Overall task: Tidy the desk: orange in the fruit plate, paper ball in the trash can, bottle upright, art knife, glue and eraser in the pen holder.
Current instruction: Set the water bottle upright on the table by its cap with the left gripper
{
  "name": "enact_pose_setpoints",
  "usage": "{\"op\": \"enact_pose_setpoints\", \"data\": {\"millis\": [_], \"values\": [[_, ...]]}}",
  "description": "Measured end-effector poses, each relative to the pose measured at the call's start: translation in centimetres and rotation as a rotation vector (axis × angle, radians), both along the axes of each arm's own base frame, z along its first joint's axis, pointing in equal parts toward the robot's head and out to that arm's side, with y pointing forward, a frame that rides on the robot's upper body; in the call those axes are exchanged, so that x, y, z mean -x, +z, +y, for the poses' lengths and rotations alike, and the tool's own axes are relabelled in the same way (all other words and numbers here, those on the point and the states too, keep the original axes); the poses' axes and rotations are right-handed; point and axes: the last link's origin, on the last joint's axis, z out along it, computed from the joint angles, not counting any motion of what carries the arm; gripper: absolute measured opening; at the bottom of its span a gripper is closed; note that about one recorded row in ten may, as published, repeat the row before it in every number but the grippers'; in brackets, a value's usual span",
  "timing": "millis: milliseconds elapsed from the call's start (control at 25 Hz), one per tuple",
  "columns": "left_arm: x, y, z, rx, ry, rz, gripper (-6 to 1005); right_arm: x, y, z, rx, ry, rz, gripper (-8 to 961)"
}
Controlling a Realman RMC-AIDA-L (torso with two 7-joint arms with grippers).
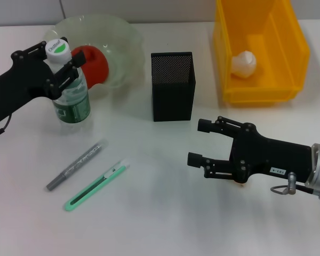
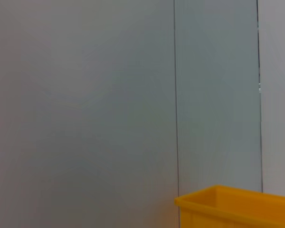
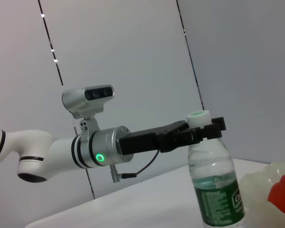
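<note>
In the head view, the bottle (image 1: 70, 90) is seen standing upright at about nine o'clock from the black mesh pen holder (image 1: 173, 85), and its neck is clamped between the fingers of the left gripper (image 1: 64, 63). Just behind it, at eleven o'clock, the translucent fruit plate (image 1: 114, 48) is seen with a red object (image 1: 93, 64) resting in it. The paper ball (image 1: 244, 63) is found inside the yellow trash can (image 1: 261, 53) at two o'clock from the holder. A grey pen-like stick (image 1: 76, 165) and the green art knife (image 1: 96, 186) are laid side by side at seven o'clock. The right gripper (image 1: 201, 142) is held low at five o'clock, its fingers spread apart around nothing.

In the left wrist view, only a grey wall and a corner of the trash can (image 2: 237, 206) are shown; no fingers are visible.

In the right wrist view, the left gripper (image 3: 199, 132) is seen side-on, closed at the bottle (image 3: 213, 180) just below its white cap, with the plate's edge (image 3: 261, 178) beside it.
</note>
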Motion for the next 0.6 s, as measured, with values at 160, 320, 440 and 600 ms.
{"op": "enact_pose_setpoints", "data": {"millis": [160, 320, 440, 600], "values": [[0.22, -0.33, -0.1, 0.003, 0.012, 0.0, 445, 0.07, -0.04, 0.05, 0.002, 0.003, -0.002, 846], [0.32, -0.44, -0.11, 0.003, 0.021, -0.007, 454, 0.1, -0.04, 0.12, 0.001, 0.003, -0.003, 846], [0.43, -0.5, -0.16, 0.001, 0.026, -0.009, 461, 0.13, -0.05, 0.16, 0.001, 0.005, -0.003, 846], [0.56, -0.59, -0.15, -0.01, 0.025, 0.004, 471, 0.16, -0.11, 0.14, 0.003, 0.006, -0.004, 846]]}}
